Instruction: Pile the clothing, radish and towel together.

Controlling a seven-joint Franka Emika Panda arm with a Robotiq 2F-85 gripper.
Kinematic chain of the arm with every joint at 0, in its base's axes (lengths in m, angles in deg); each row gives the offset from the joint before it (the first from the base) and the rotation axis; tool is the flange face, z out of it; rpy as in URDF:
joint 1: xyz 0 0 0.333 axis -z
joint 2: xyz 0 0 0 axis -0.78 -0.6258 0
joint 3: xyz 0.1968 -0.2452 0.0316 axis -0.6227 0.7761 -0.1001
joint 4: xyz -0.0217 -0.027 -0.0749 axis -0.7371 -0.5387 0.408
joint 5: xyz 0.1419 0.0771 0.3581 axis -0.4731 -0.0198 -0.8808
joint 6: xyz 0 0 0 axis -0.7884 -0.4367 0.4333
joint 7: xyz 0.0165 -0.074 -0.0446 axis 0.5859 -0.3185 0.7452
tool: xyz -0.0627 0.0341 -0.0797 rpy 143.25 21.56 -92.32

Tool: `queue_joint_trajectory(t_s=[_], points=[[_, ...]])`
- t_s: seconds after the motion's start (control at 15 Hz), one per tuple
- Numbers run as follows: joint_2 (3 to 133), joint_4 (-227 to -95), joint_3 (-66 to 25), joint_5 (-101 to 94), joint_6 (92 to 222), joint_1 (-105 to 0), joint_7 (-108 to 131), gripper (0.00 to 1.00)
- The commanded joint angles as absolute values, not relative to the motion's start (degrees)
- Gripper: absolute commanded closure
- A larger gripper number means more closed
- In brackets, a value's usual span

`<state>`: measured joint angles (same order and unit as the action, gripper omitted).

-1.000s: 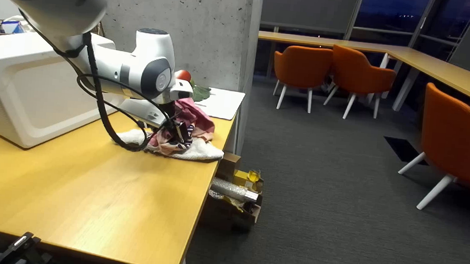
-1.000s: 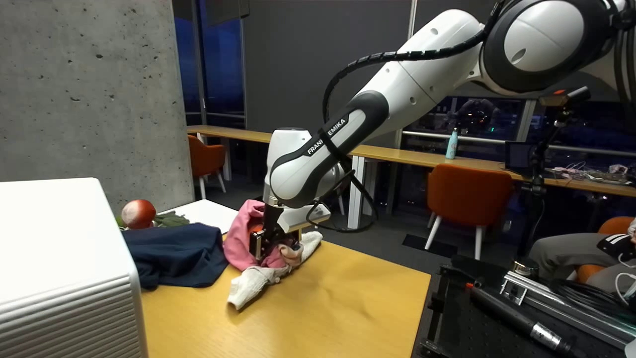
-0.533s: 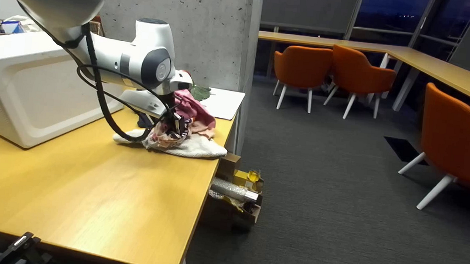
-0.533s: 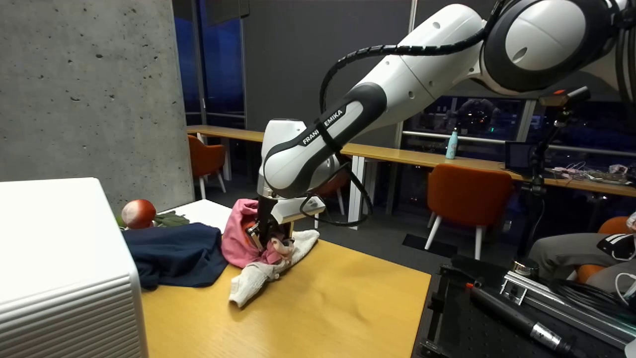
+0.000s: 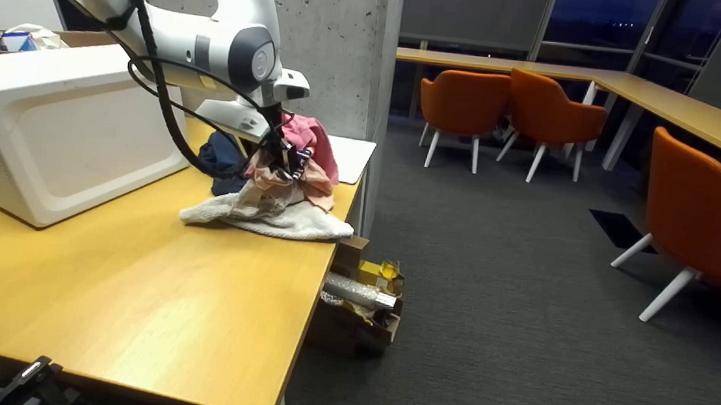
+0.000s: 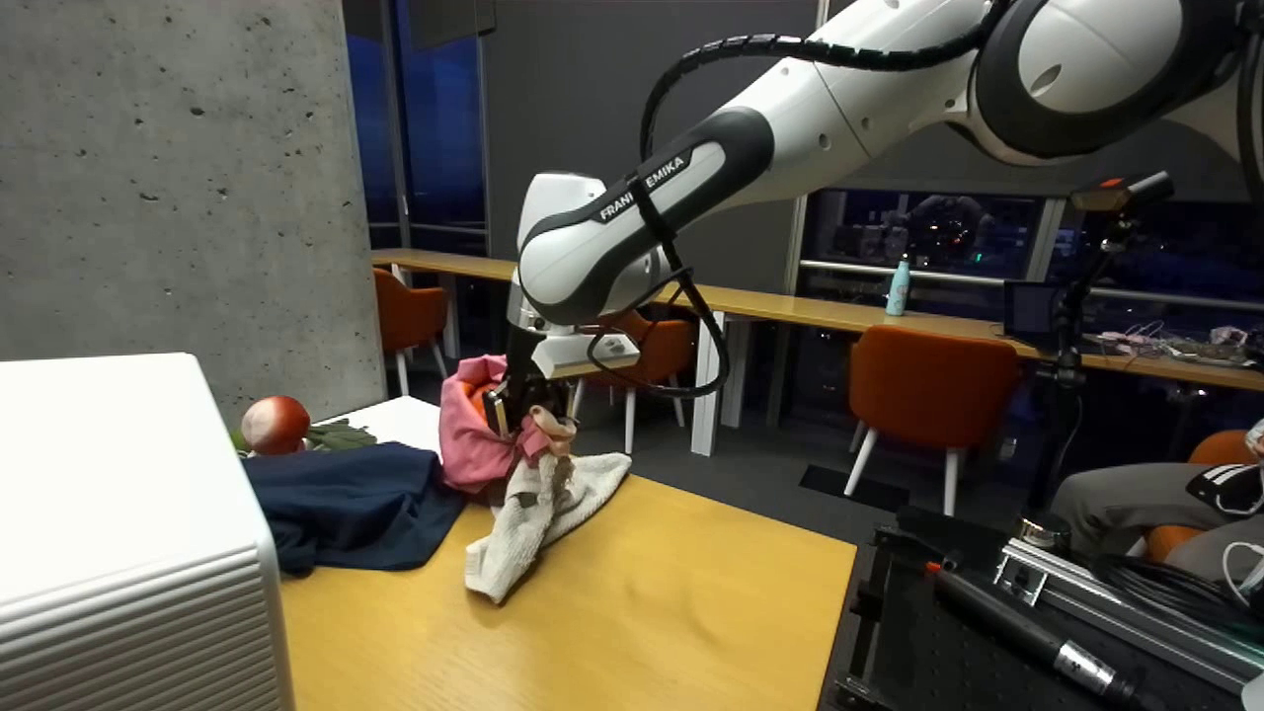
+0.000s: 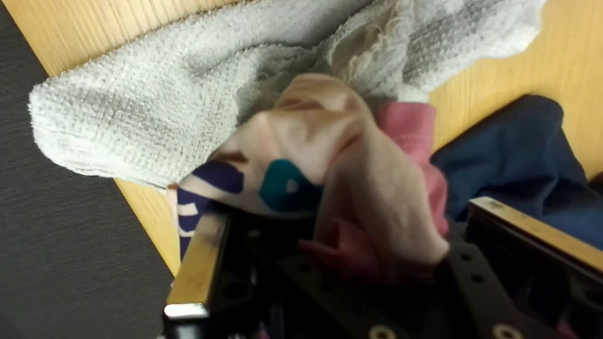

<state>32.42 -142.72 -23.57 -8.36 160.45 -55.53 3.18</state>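
Black two-fingered tool point(image 6: 536, 408) gripping peach clothing point(image 7: 325, 136) with purple and teal print

Nearest in an exterior view, a ribbed white plastic box point(image 6: 128, 553) is standing on a yellow wooden tabletop point(image 6: 671, 612). Past it, a crumpled, textured white towel point(image 6: 533, 523) is resting its ends there, middle peaking up against the peach clothing. The tool is holding that wad between parted jaws. Alongside, bulky pink cloth point(image 6: 464, 434) is bunching; cannot tell if it is joining the peach. Just beside, folded navy cloth point(image 6: 355, 504) is lying. Behind the navy, the round red-and-white radish point(image 6: 276, 425) is sitting among green leaves point(image 6: 341, 436), well apart from the towel. Farther back, a grey concrete wall point(image 6: 188, 197) and orange chairs point(image 6: 933, 385) are standing.
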Motion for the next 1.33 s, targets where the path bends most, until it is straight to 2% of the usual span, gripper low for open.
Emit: queue_joint_trajectory(t_s=[0.0,0.27,0.4,1.07,1.27], points=[[33.3,-141.4,-23.4,-8.6,157.7,-55.7,3.5,1.00],[33.5,-142.3,-23.6,-8.8,157.7,-55.6,3.6,1.00],[34.1,-143.1,-23.6,-8.7,157.5,-55.9,3.4,0.74],[38.1,-148.6,-23.0,-8.6,156.0,-56.5,1.9,0.02],[40.1,-153.0,-22.7,-8.6,156.0,-56.8,0.2,0.00]])
